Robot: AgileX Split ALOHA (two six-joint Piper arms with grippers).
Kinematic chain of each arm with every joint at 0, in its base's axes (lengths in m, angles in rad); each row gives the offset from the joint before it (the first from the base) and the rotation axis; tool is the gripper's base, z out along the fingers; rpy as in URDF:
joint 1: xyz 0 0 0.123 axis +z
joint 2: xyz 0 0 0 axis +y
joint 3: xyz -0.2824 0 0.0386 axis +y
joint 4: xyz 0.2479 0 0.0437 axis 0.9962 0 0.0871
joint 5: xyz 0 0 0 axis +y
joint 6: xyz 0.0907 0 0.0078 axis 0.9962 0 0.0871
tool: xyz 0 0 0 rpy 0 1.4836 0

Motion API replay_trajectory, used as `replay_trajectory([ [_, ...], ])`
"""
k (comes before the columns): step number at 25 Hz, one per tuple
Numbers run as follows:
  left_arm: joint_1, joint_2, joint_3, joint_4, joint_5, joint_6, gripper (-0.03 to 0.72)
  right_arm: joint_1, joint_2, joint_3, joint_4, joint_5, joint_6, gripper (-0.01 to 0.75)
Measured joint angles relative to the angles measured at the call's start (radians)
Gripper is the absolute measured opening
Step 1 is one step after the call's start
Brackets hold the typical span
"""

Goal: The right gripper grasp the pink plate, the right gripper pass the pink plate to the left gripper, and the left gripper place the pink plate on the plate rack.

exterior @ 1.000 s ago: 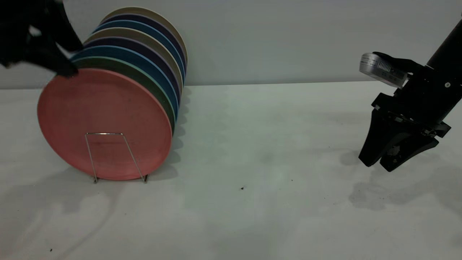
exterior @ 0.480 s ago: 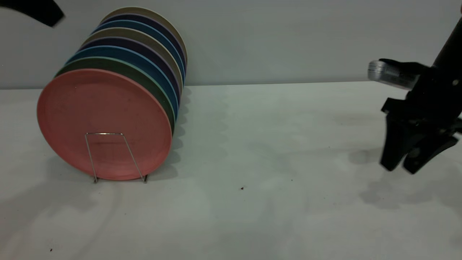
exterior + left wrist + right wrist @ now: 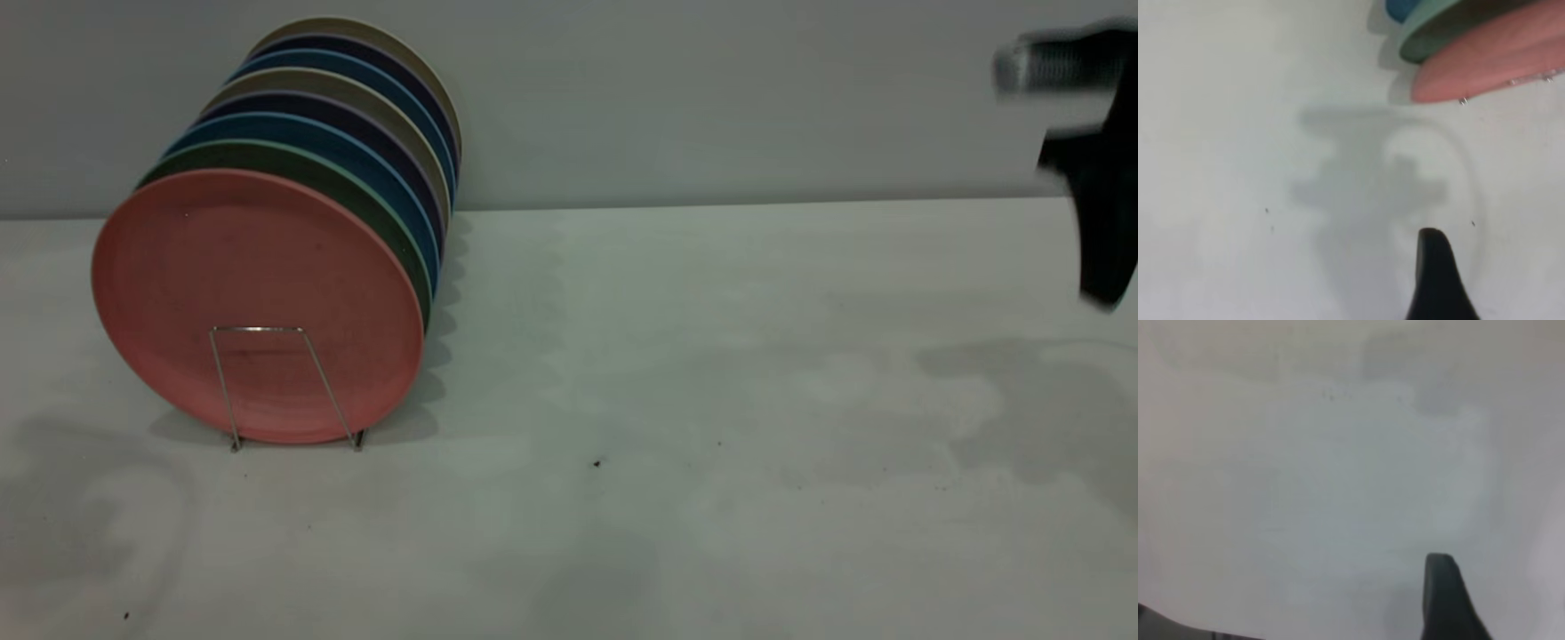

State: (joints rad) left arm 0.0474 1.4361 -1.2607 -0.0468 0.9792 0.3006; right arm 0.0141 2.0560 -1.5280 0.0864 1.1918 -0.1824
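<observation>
Pink plate (image 3: 253, 307) stands upright at the front of our plate rack (image 3: 284, 387), against the teal-green plate (image 3: 373, 204). Our right gripper (image 3: 1098, 222) hangs at the table's (image 3: 667, 400) far right, well apart, holding nothing.

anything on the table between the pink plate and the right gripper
Only bare table, with a few dark specks, as the exterior view shows. The pink plate stands at the front of the plate rack; the right gripper is raised at that view's right edge.
</observation>
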Motion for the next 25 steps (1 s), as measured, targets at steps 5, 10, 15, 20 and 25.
replay_trajectory([
  [5,0.0,-0.068,0.013,-0.008,0.028,-0.001,0.497,0.0,-0.225,0.037,0.001,0.008,0.016,0.438],
  [10,0.0,-0.115,0.059,-0.047,0.03,-0.002,0.497,0.0,-0.487,0.166,0.01,0.028,0.017,0.438],
  [15,0.0,-0.149,0.159,-0.096,0.028,-0.004,0.497,0.0,-0.725,0.312,0.018,0.034,0.017,0.438],
  [20,0.0,-0.192,0.287,-0.115,0.024,-0.004,0.497,0.0,-0.93,0.441,0.025,0.042,0.012,0.438],
  [25,0.0,-0.284,0.4,-0.064,0.028,-0.014,0.497,0.0,-1.079,0.562,0.059,0.046,-0.016,0.438],
])
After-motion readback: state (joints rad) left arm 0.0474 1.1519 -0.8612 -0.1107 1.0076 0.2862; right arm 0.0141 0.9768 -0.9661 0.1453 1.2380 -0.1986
